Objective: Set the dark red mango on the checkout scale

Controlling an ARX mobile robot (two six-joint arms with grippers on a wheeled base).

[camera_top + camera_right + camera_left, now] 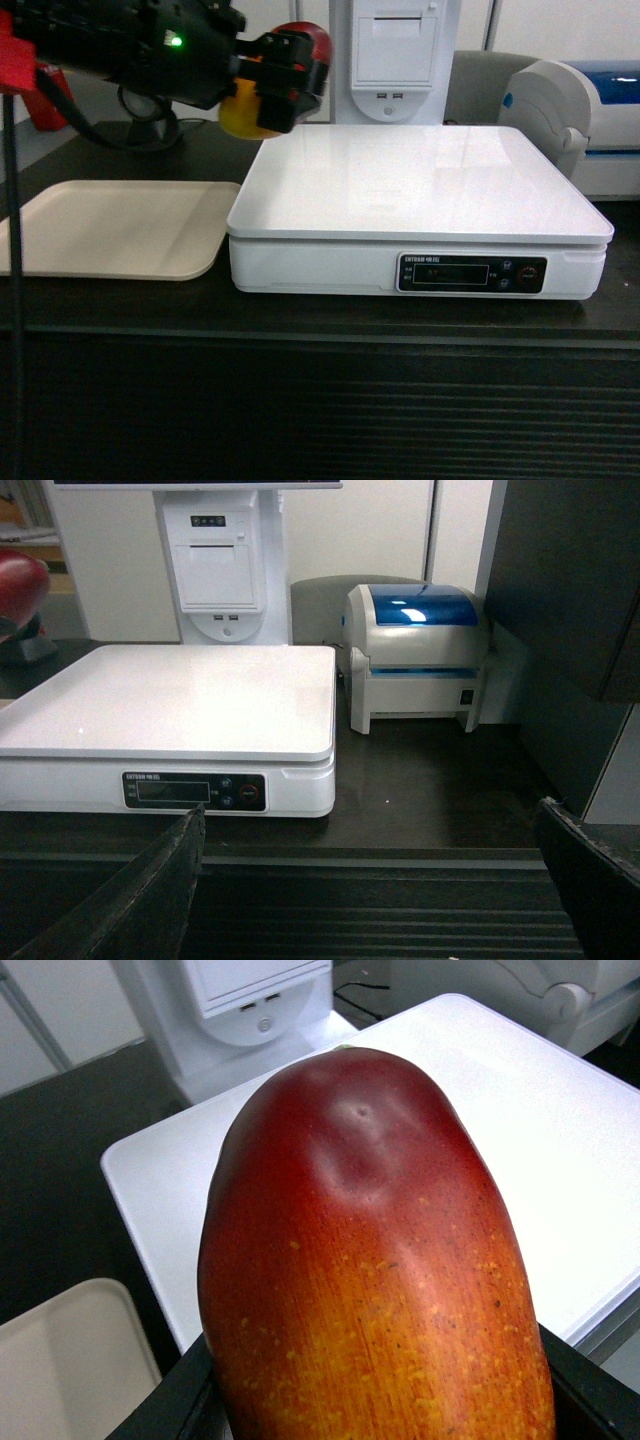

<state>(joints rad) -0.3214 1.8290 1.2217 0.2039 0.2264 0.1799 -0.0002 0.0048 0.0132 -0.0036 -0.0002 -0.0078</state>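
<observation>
My left gripper (285, 75) is shut on the dark red mango (275, 80), holding it in the air above the left side of the white scale (420, 185). In the left wrist view the mango (370, 1260) fills the frame, red at its far end and orange-yellow near the fingers, with the scale's platform (520, 1130) below it. The scale stands on the dark checkout counter (320, 320) with a ribbed front. My right gripper (370, 880) hangs open in front of the counter's ribbed panel, right of the scale (180, 705), with nothing between its fingers.
A beige tray (110, 230) lies left of the scale. Behind the scale stands a white receipt terminal (395, 60). A white and blue label printer (415, 655) sits at the right, beside a dark wall panel (570, 590).
</observation>
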